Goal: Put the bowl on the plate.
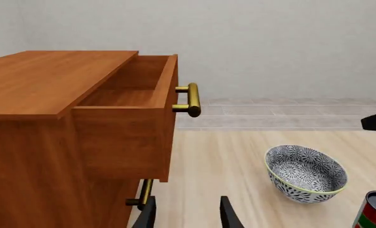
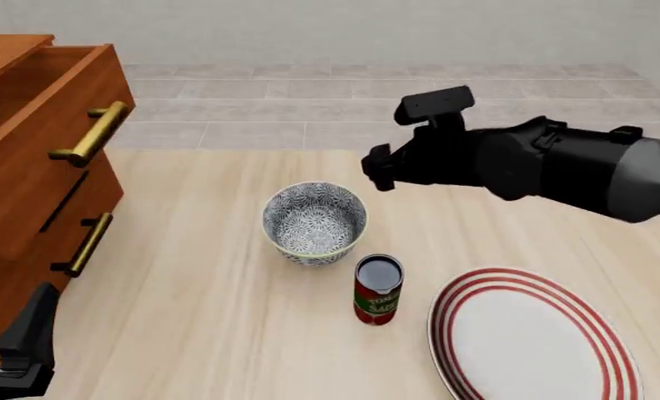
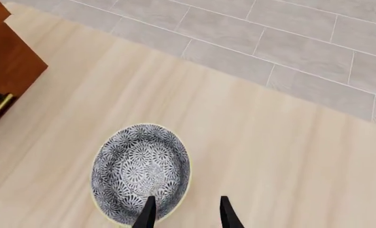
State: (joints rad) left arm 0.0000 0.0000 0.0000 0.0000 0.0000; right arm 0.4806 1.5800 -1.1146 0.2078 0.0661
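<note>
Left wrist view: my left pincer [image 1: 188, 213] fingers parted, empty, nearest the lens; wooden cabinet [image 1: 55, 133] with top drawer [image 1: 127, 118] pulled out; bowl [image 1: 305, 173] upright on the desk [image 1: 239, 161]. Front view: plate [image 2: 536, 337] at near right, can [image 2: 378, 289] between it and bowl, all apart. Right wrist view: right pincer [image 3: 185, 213] open above bowl's rim, holding nothing.

One bowl [image 2: 314, 222], one plate [image 2: 530, 337], one can [image 2: 378, 289], one wooden drawer cabinet [image 2: 36, 158], two arms.
</note>
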